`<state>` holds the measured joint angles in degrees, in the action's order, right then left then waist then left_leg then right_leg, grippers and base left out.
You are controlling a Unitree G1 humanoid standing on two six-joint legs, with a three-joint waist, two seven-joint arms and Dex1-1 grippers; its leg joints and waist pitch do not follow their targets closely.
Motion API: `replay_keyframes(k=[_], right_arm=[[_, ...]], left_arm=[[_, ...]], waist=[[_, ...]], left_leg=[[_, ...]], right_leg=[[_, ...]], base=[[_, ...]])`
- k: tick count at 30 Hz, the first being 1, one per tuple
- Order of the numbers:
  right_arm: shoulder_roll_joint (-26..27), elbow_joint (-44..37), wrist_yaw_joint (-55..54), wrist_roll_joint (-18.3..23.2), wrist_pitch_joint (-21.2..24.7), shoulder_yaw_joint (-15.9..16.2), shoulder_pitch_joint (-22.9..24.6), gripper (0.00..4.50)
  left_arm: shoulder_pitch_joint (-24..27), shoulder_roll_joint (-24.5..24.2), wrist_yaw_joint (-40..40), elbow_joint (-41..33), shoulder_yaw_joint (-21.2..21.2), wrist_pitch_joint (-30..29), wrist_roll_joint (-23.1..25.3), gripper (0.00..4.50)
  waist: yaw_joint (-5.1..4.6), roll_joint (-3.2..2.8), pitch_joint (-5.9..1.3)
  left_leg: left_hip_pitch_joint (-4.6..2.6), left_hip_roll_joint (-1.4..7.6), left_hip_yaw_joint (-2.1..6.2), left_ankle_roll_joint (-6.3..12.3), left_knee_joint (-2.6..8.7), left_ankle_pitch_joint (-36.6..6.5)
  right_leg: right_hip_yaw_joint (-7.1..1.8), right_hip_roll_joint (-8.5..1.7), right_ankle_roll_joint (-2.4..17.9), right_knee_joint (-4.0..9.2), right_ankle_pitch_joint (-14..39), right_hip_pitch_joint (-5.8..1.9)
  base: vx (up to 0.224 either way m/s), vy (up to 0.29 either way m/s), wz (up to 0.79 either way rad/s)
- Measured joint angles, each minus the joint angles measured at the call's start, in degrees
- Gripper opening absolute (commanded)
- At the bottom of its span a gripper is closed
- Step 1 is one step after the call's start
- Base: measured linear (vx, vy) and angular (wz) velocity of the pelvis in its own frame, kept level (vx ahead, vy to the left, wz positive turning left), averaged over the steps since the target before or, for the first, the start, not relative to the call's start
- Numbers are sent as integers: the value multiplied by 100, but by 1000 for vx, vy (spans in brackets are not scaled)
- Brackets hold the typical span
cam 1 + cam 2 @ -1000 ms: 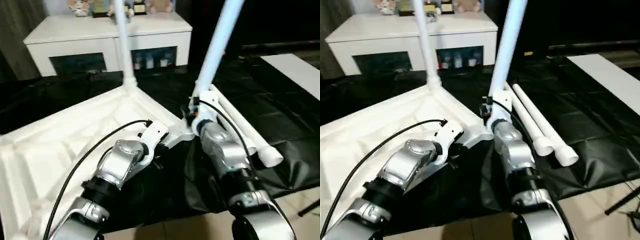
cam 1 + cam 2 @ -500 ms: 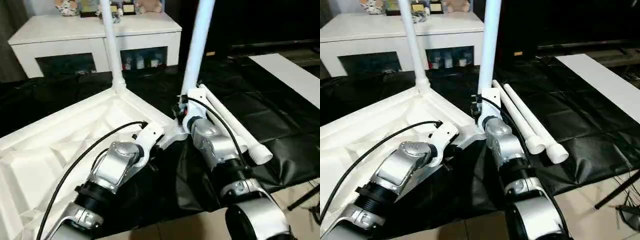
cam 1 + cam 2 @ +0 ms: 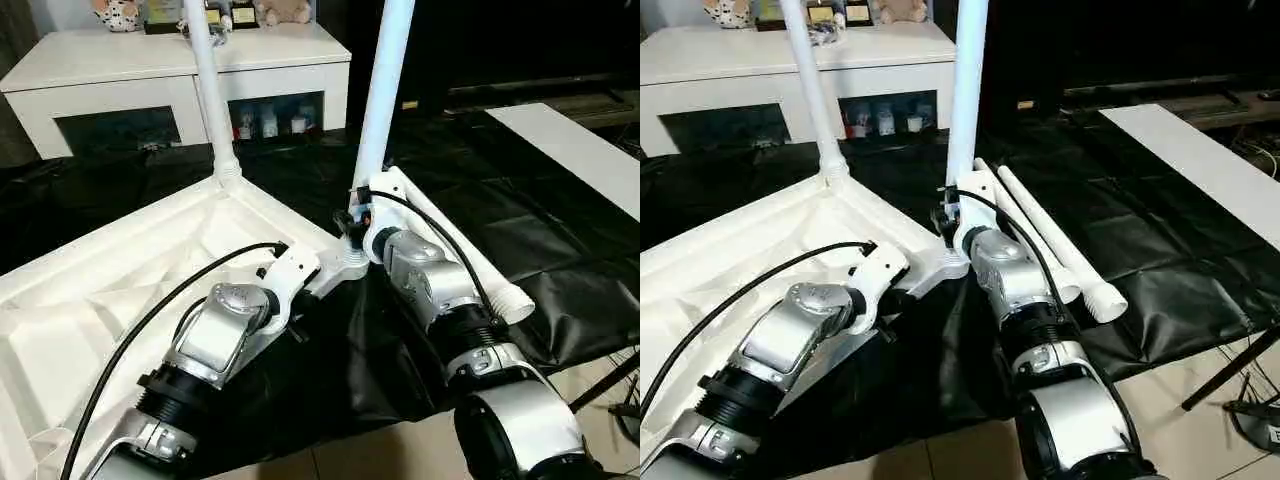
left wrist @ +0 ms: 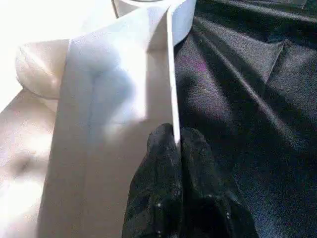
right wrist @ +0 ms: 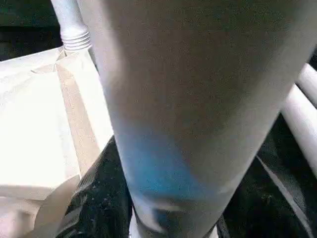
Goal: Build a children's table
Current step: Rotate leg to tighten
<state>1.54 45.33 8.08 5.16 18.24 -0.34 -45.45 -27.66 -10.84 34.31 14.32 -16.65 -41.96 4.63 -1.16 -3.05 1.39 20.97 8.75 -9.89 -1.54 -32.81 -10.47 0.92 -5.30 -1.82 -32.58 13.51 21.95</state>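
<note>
Black cloth covers a large work table (image 3: 560,230), with a white cabinet (image 3: 150,70) behind. On it lies the upturned white plastic rectangular tabletop (image 3: 110,290). One white tapered leg (image 3: 211,85) stands in its far corner socket. The left gripper (image 4: 176,144), fingers pressed together, pinches the tabletop's raised rim. The right gripper (image 3: 358,215) clasps a second upright leg (image 3: 385,85) at the near corner, seemingly being seated. Two spare legs (image 3: 480,270) lie on the cloth, so roughly half remains.
</note>
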Motion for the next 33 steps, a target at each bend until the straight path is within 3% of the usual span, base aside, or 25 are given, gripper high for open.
replay_keyframes(k=[6,8,10,13,19,23,27,29,33], right_arm=[[64,22,98,2,-127,-58,17,183],[50,2,190,5,-146,-79,18,239],[27,-29,373,138,-139,-153,53,256],[-24,-24,480,201,-95,-169,159,281],[-370,-434,1165,195,125,-33,469,335],[-606,-736,1668,226,315,67,655,385],[-988,-1230,2344,400,470,250,954,408],[-1269,-1530,2775,410,425,400,1149,428],[-1574,-1825,3372,399,306,588,1407,447]], left_arm=[[-1,-25,-12,-1,9,9,-22,0],[-1,-63,-8,-2,12,22,-48,0],[-1,-71,22,-11,14,59,-65,0],[-4,-100,81,-109,54,99,-140,0],[-25,-221,259,-165,54,241,-245,0],[-59,-371,417,-222,51,437,-268,0],[-46,-683,791,-220,-1,777,-321,0],[-29,-920,1054,-219,-28,1028,-325,0],[52,-1205,1412,-219,-112,1366,-328,0]], waist=[[0,-5,10],[0,-8,14],[2,-4,19],[22,-73,66],[168,-59,89],[267,-65,87],[353,-69,89],[385,-68,90],[453,-68,90]], left_leg=[[-1,0,0,0,11,0],[0,0,0,0,17,0],[1,0,0,0,24,0],[34,-10,-15,0,35,0],[60,-11,-24,-8,63,5],[145,28,-26,-62,83,46],[176,72,-25,-37,66,63],[225,80,-24,-36,49,63],[233,81,-25,-30,7,58]], right_leg=[[0,0,-1,4,0,3],[1,1,-1,10,0,6],[1,2,0,22,0,5],[-10,-2,68,44,-43,1],[-11,-6,115,44,-287,35],[9,16,88,38,-373,121],[30,45,75,34,-363,141],[36,49,76,17,-363,187],[31,45,96,-42,-350,205]], base=[[0,0,0],[0,0,0],[0,0,0],[0,0,0],[0,0,0],[0,0,0],[0,0,0],[0,0,0],[0,0,0]])
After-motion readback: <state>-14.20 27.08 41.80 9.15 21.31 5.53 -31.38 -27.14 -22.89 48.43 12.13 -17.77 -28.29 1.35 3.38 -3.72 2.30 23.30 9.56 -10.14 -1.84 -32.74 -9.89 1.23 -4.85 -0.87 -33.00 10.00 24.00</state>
